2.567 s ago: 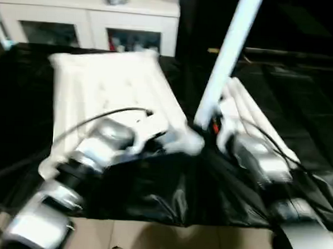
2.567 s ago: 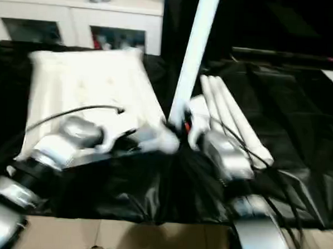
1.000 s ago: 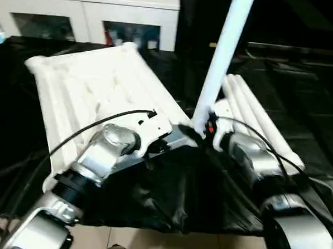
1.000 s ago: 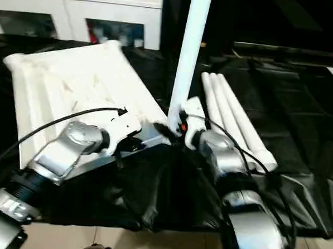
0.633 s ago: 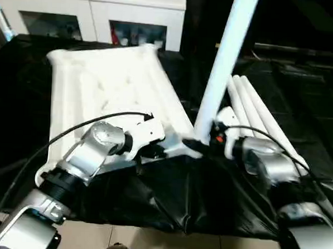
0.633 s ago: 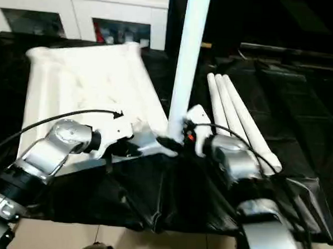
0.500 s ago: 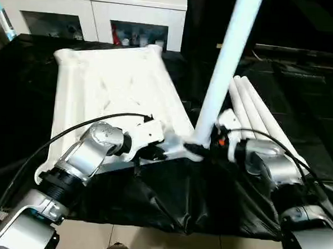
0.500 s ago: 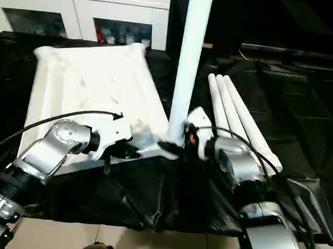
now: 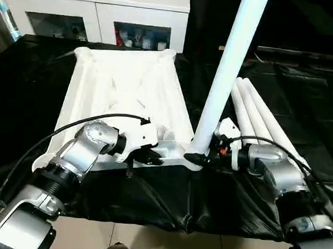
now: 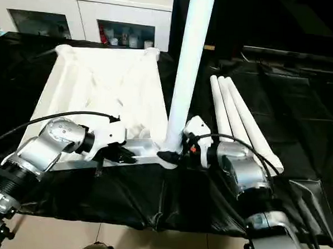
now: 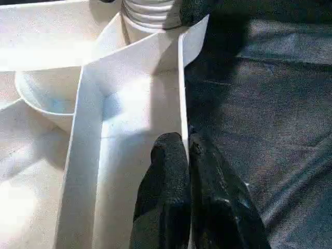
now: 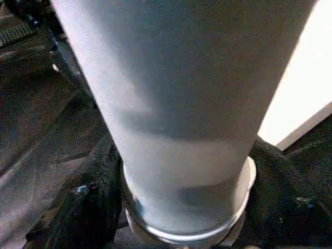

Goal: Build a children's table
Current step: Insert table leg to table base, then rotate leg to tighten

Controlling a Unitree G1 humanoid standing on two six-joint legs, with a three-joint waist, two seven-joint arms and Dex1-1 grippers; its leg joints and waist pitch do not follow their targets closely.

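seating first leg (image 9: 228, 66) upright in near-right corner socket of upside-down tabletop (image 9: 126, 89) on the black sheet. right gripper (image 9: 201, 158) clamped round leg base, left gripper (image 11: 181, 171) pinching the edge rib. next, i reckon: press down, then fetch from three spare legs (image 9: 261, 121).

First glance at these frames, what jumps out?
The tall white leg standing upright at the near right corner of the upturned table top, with the right gripper clamped on its base. The left gripper pinches the top's near rim, and three spare legs lie to the right on the black sheet.
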